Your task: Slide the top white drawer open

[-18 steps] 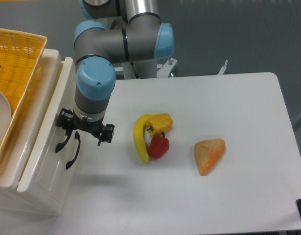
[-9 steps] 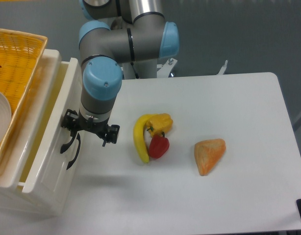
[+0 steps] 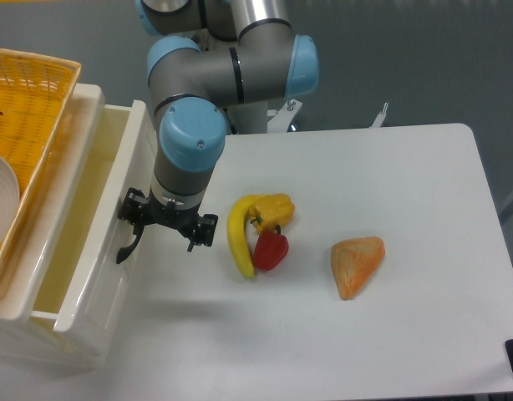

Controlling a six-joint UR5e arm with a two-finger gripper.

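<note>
Top white drawer (image 3: 89,251) sits at the table's (image 3: 390,200) left edge, pulled partly out, cream interior showing beside the yellow wicker basket (image 3: 27,125). Pincer (image 3: 166,225) is at the drawer front, over the black handle (image 3: 128,244) — the fingers are hidden, so can't tell whether they grip the handle. Banana (image 3: 237,234), red pepper (image 3: 271,249) and orange wedge (image 3: 357,264) lie on the table.

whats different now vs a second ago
The top white drawer has slid out to the right, so more of its inside shows. The gripper moved right with it, at the black handle. The banana, yellow pepper, red pepper, orange wedge and basket stayed put.
</note>
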